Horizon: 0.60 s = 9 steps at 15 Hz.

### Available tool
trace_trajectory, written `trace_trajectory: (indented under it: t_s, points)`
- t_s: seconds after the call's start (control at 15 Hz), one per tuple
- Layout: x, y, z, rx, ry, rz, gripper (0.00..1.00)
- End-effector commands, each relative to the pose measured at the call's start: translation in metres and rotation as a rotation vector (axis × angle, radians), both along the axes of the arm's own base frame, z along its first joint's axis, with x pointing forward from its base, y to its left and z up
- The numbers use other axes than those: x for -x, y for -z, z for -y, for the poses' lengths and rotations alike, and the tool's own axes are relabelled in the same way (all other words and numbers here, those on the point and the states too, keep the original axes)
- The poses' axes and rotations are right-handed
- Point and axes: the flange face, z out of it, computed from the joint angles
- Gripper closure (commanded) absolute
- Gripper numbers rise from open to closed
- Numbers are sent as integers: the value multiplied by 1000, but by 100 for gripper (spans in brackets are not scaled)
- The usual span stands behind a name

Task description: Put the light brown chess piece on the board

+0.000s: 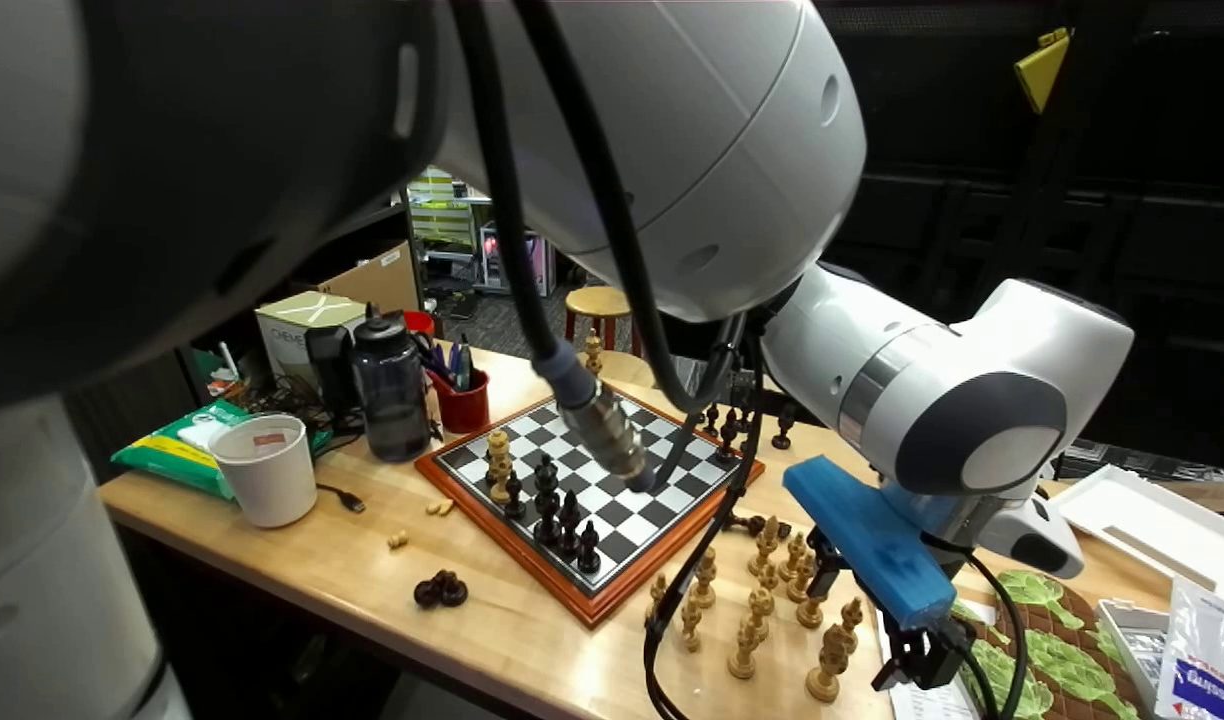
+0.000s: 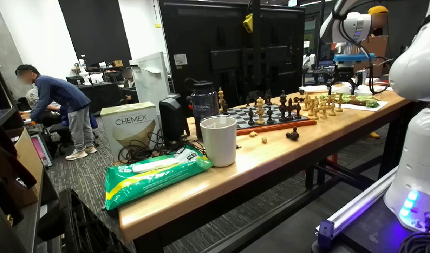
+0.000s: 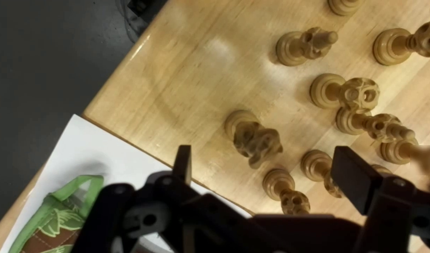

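The hand hangs above the right part of the bench in both exterior views, its fingers spread wide with nothing in their hold. In the wrist view a light brown piece shows in the gap between them, upright on the bench. It stands with a cluster of light brown chess pieces to the right of the board; which of them the task means I cannot tell. On the board, a tall light brown piece stands at the near left among dark pieces, and another light brown piece shows by the far corner. At the right a leaf-patterned mat lies partly over white paper, while a red pen cup, a dark bottle and a white cup stand at the left
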Motion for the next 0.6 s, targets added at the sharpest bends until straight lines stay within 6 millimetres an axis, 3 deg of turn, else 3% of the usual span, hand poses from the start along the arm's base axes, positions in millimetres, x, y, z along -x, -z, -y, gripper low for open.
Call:
trace_trajectory:
  t_s: [0.0,0.53]
  points:
    - [7,-5,-1,-18,8,14,0]
    - [9,-4,-5,-20,5,13,0]
